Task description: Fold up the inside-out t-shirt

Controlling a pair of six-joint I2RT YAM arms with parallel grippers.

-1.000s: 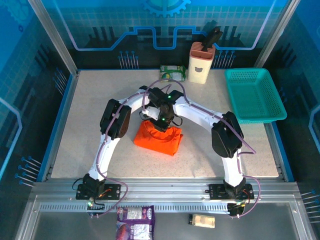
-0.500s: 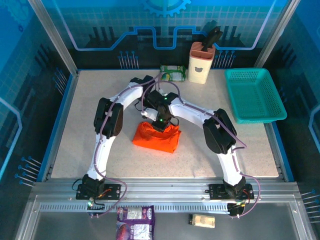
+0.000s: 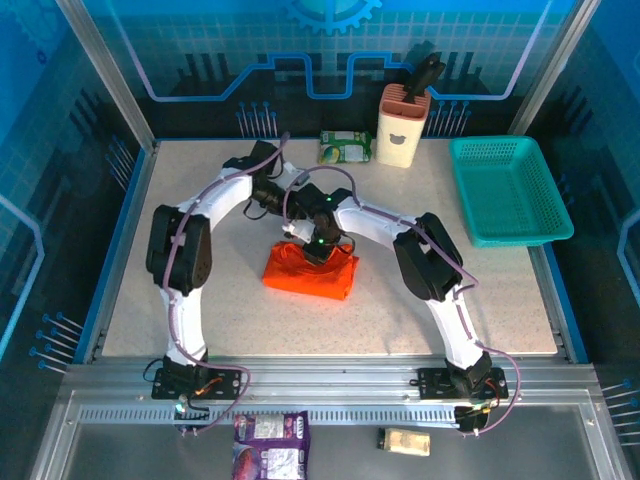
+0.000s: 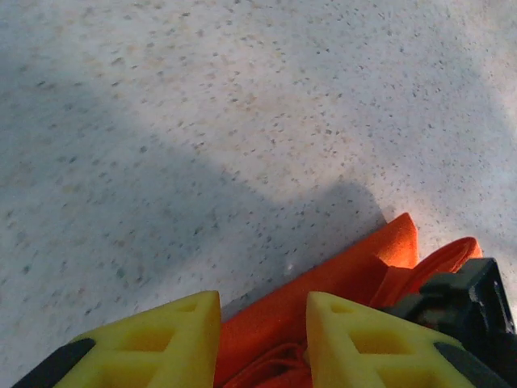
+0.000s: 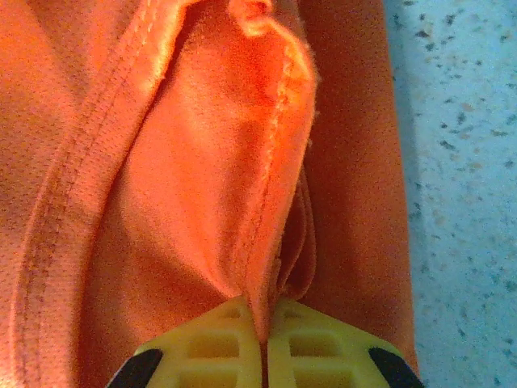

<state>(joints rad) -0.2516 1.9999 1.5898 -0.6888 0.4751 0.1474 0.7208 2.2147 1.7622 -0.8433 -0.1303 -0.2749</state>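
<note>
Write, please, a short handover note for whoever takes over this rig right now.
Left tool: open and empty, at the edge of the t-shirt, facing bare table.
Right tool: shut on a raised fold of the orange cloth.
T-shirt: a compact, roughly rectangular bundle at mid-table.
Done: the main folds appear made.
Left: probably lay the pinched fold flat, release it, smooth the bundle and draw both arms back.
</note>
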